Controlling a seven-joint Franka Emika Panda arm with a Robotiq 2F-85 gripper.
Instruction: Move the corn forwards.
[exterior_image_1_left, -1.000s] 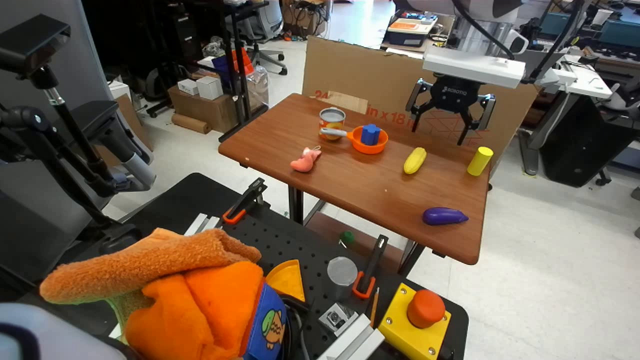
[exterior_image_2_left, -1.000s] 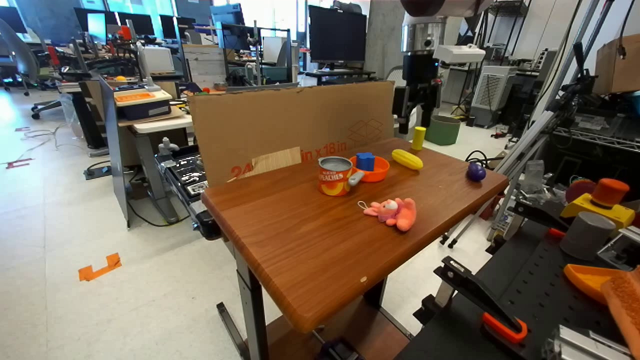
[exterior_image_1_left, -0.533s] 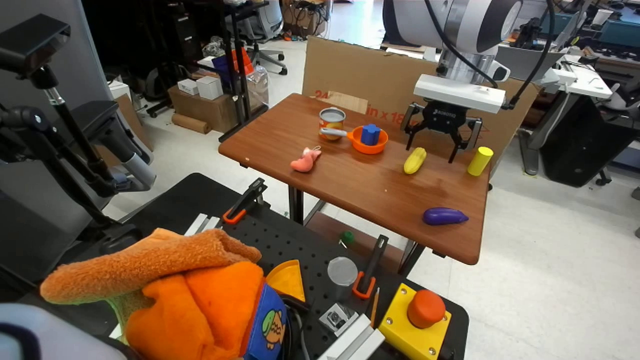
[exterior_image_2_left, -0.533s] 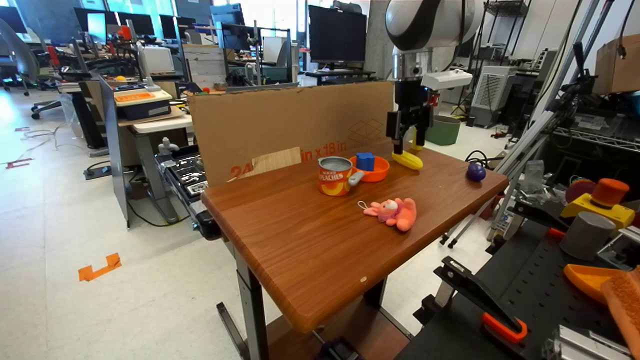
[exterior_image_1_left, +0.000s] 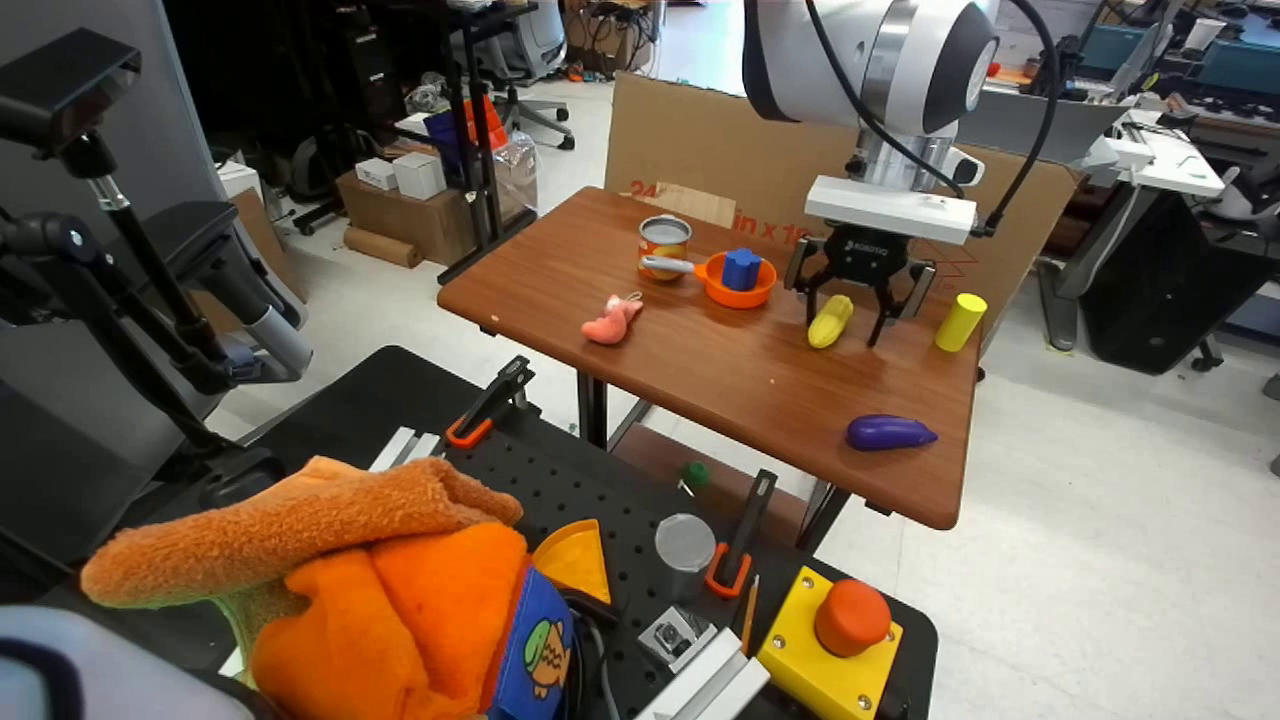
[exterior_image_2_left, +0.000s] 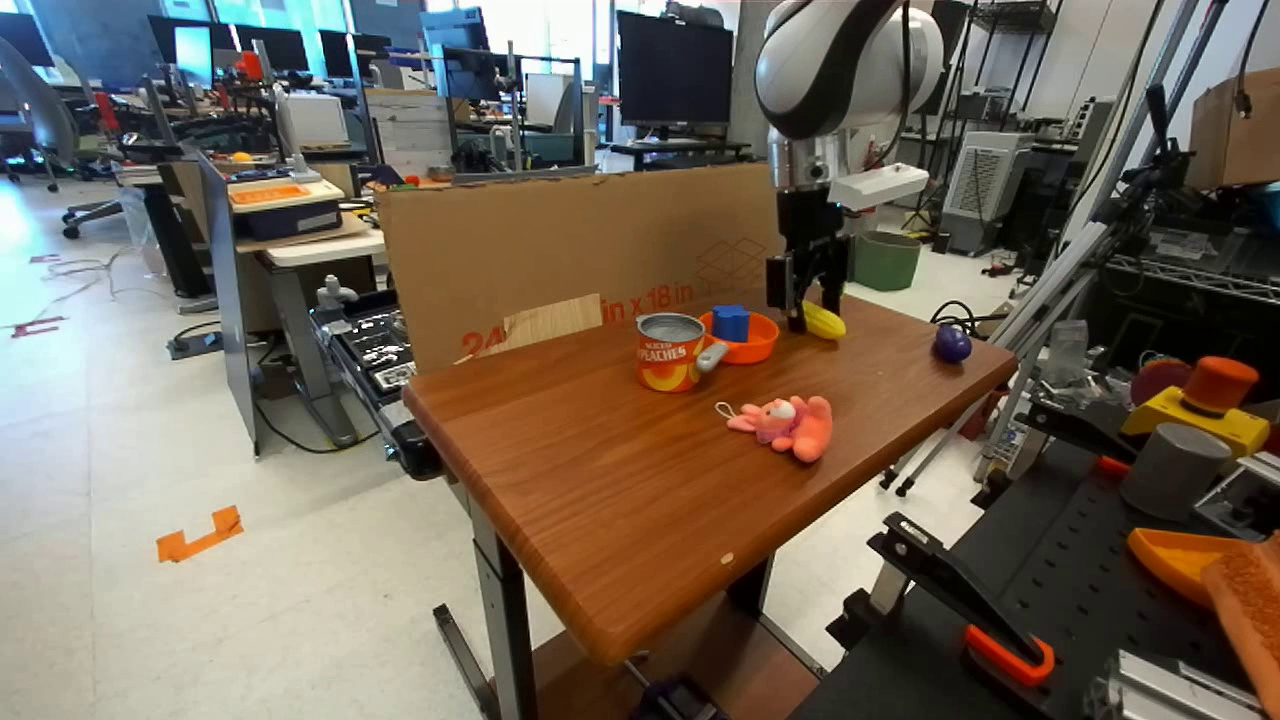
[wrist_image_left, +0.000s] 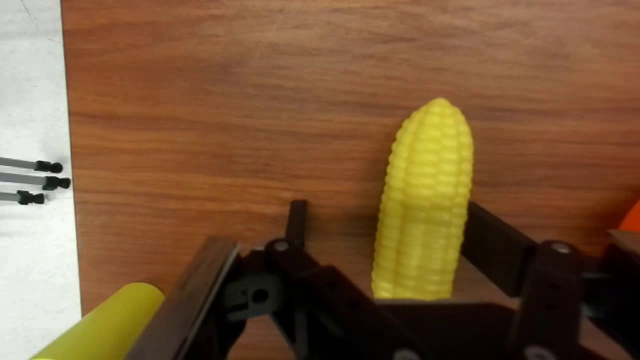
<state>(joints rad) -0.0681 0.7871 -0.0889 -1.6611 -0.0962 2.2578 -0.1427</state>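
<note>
- In an exterior view, the gripper (exterior_image_1_left: 842, 333) straddles the corn (exterior_image_1_left: 831, 320), bare tabletop (exterior_image_1_left: 735, 365) reaching the near edge (exterior_image_1_left: 700, 414).
- In an exterior view, the orange pan (exterior_image_2_left: 758, 352) sits near the gripper.
- In the wrist view, jaws wide, gripping nothing, the corn nearer one finger (wrist_image_left: 496, 250).

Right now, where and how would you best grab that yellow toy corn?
Probably around the middle of the corn, coming straight down from above, since it lies on its side on the table. The tool would best close across its narrow width, where the long sides run nearly straight; one end visibly tapers, so a hold there might slip.
</note>
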